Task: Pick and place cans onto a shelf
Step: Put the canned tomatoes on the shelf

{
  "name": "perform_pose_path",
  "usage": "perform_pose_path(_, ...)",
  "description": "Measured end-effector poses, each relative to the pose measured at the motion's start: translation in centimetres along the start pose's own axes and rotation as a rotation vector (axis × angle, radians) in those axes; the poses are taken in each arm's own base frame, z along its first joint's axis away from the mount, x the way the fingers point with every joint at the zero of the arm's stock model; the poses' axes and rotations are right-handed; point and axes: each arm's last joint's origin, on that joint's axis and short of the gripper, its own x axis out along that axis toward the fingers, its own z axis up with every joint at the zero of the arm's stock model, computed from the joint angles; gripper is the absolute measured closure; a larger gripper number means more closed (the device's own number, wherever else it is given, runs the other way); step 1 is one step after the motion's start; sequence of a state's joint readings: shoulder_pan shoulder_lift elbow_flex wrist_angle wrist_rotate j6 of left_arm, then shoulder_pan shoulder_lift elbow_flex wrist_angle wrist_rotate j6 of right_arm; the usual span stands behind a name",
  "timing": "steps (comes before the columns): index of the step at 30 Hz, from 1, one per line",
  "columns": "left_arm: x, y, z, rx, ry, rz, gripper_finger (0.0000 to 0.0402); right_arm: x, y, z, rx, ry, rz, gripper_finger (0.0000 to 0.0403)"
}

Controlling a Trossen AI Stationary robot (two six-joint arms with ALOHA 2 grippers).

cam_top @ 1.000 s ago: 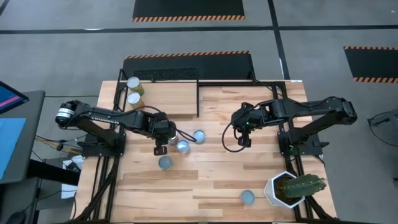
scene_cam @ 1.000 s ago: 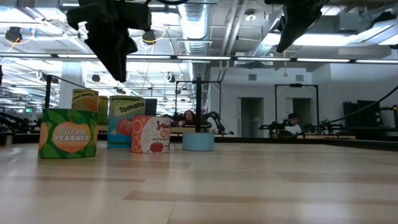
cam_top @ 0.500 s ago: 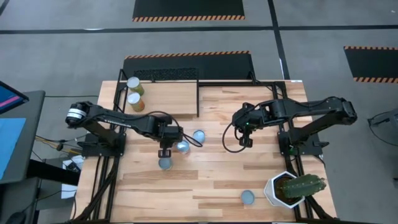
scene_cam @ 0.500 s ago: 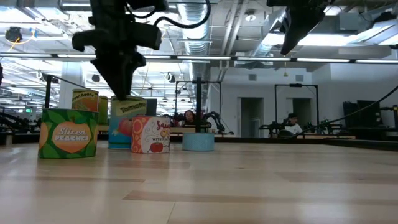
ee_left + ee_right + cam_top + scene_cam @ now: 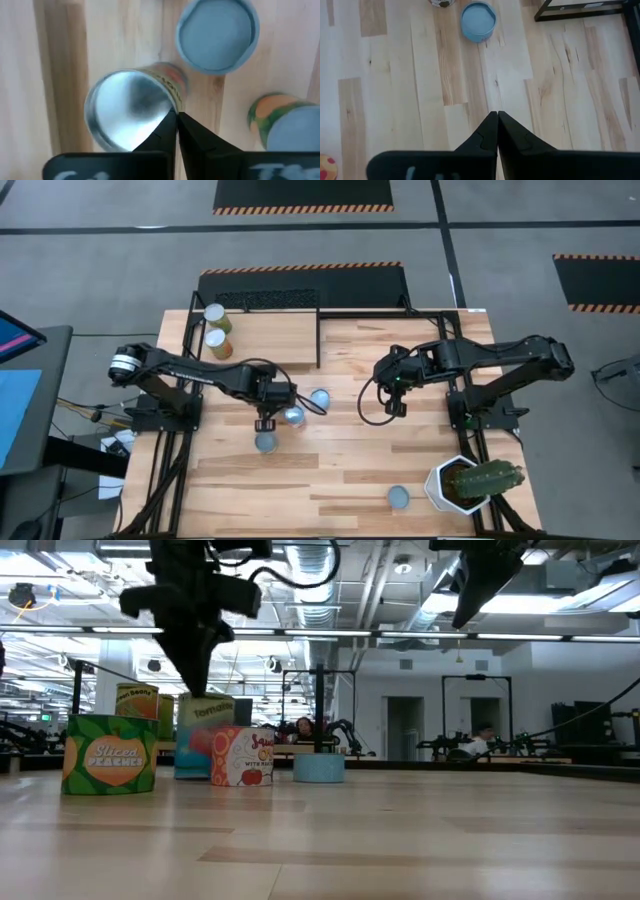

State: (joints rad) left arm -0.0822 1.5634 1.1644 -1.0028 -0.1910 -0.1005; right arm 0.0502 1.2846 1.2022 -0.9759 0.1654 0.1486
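My left gripper (image 5: 265, 423) (image 5: 176, 119) is shut and low among a cluster of cans on the table. Its tips are at the rim of a silver-topped tomato can (image 5: 127, 114) (image 5: 205, 732) (image 5: 293, 416), which leans a little. A flat blue can (image 5: 320, 398) (image 5: 217, 32) and a peaches can (image 5: 277, 125) (image 5: 110, 765) stand close by. Two cans (image 5: 214, 325) stand on the left end of the shelf (image 5: 275, 338). My right gripper (image 5: 392, 408) (image 5: 497, 116) hangs shut above the table's middle, touching nothing. My left gripper comes from above, pointing down, with its shut fingertips (image 5: 170, 125) pinching the top rim (image 5: 167, 102) of the tomato can on the side toward the near edge. The can's thin rim lies between the fingers. The can stays on the table, tilted off upright.
A small red-and-white sauce can (image 5: 242, 755) stands beside the tomato can. Another blue-topped can (image 5: 398, 497) lies near the front edge, next to a white pot with a cactus (image 5: 470, 482). Black rods (image 5: 318, 330) frame the shelf.
My left gripper has moved toward the table's right edge and down onto the tomato can. The can, upright a second ago, now leans slightly.
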Motion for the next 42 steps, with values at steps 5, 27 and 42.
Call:
perform_pose_path(5, -2.5, 0.8, -0.2, -0.005, 0.001, 0.042, 0.0401, 0.0, 0.0, -0.1, -0.002, 0.008, -0.001, 0.0375)
perform_pose_path(27, -4.7, 14.3, -3.9, -0.219, 0.028, 0.209, 0.0401, 0.0, 0.0, -0.1, -0.028, 0.007, -0.001, 0.0375)
perform_pose_path(42, -2.9, 21.1, -6.4, -0.363, 0.044, 0.231, 0.0401, 0.0, 0.0, -0.2, -0.032, 0.019, -0.003, 0.0375)
